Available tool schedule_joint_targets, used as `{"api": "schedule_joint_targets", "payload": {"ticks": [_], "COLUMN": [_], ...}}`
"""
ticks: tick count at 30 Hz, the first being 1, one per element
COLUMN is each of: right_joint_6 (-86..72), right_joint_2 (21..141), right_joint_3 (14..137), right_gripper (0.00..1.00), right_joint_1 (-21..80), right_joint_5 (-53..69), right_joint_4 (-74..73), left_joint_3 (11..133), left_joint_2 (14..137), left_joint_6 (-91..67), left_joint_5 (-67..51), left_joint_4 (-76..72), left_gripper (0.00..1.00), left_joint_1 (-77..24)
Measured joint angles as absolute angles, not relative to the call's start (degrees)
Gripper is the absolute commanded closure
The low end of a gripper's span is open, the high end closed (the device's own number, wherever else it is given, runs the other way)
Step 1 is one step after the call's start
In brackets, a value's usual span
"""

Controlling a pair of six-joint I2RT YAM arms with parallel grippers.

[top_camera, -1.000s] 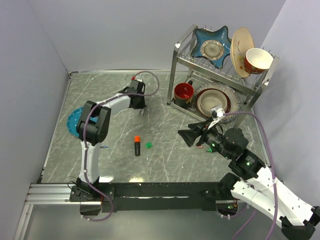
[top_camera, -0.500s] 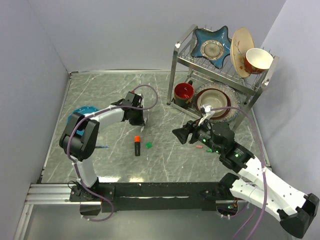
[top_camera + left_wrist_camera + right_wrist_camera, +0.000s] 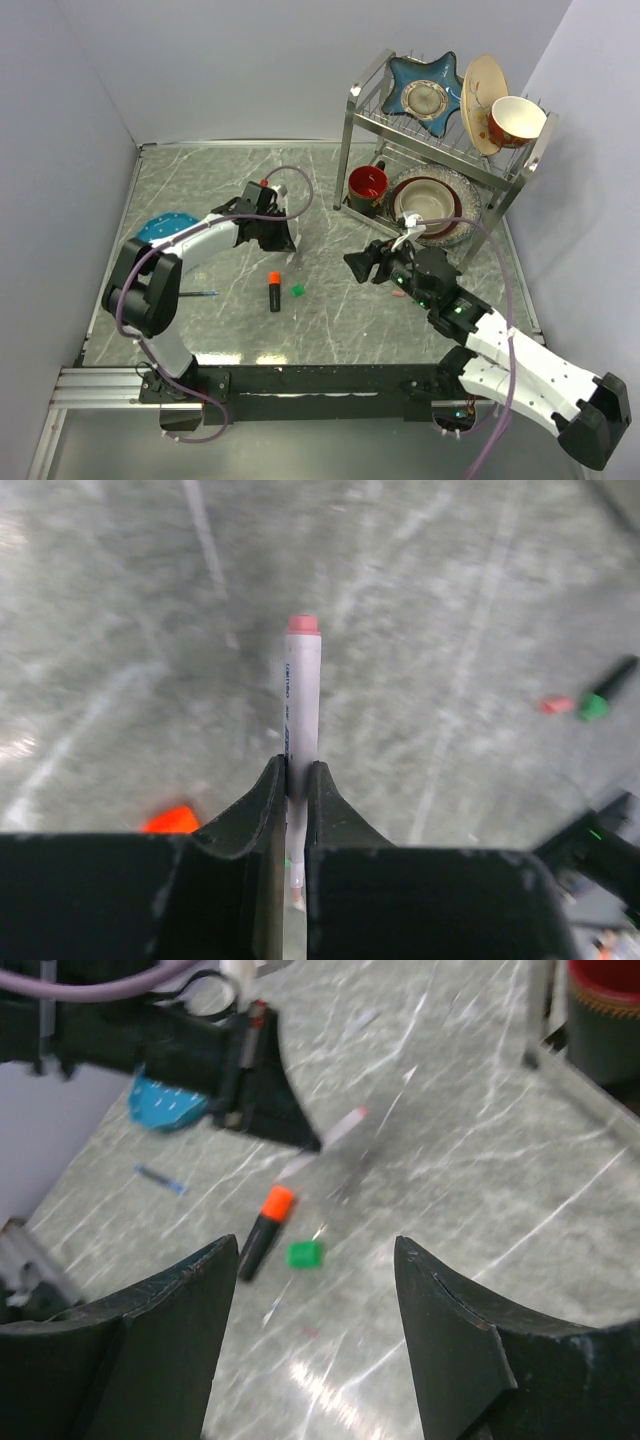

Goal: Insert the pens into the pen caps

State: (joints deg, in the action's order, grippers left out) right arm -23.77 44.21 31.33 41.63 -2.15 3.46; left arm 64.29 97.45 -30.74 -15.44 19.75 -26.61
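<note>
My left gripper (image 3: pixel 277 238) is shut on the thin white pen (image 3: pixel 302 695), whose pink end points away from the wrist above the table. The pen shows blurred in the right wrist view (image 3: pixel 338 1128). The orange-tipped black marker (image 3: pixel 274 291) lies just in front of it, with the green cap (image 3: pixel 297 290) to its right. My right gripper (image 3: pixel 358 266) is open and empty, right of the green cap (image 3: pixel 304 1254) and the marker (image 3: pixel 262 1230). The green-tipped marker (image 3: pixel 605 688) and a reddish-pink cap (image 3: pixel 555 705) lie near the right arm. The thin blue pen (image 3: pixel 200 294) lies at the left.
A metal dish rack (image 3: pixel 352 120) with plates, a bowl and a red mug (image 3: pixel 367 185) stands at the back right. A blue plate (image 3: pixel 160 226) lies at the left, partly under the left arm. Walls close in the left and back sides.
My left gripper has moved nearer, toward the orange-tipped marker, with the white pen in it. My right gripper has moved a little lower.
</note>
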Motion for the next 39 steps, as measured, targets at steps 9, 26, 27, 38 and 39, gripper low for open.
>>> {"api": "schedule_joint_targets", "payload": {"ticks": [9, 26, 27, 38, 39], "right_joint_6": [-2.5, 40.5, 41.8, 51.1, 51.6], "right_joint_2": [56.4, 72.6, 73.3, 76.6, 76.9], "right_joint_3": [29.3, 21.3, 21.3, 22.7, 23.1], "right_gripper": [0.18, 0.25, 0.26, 0.34, 0.34], "right_joint_1": [41.9, 46.0, 46.6, 49.9, 50.0], "right_joint_5": [-6.1, 8.4, 8.5, 9.1, 9.1], "right_joint_4": [23.8, 58.6, 59.5, 59.1, 58.9], "left_joint_3": [64.6, 64.6, 64.6, 64.7, 64.8], "left_joint_2": [90.8, 80.7, 80.7, 80.7, 80.7], "left_joint_6": [-32.8, -35.4, -35.5, -35.9, -35.9], "left_joint_5": [-24.6, -30.6, -31.1, -34.7, -34.8], "left_joint_4": [23.3, 31.6, 31.9, 32.6, 32.7], "left_gripper": [0.99, 0.99, 0.99, 0.99, 0.99], "left_joint_1": [-26.6, -26.7, -26.7, -26.9, -26.9]}}
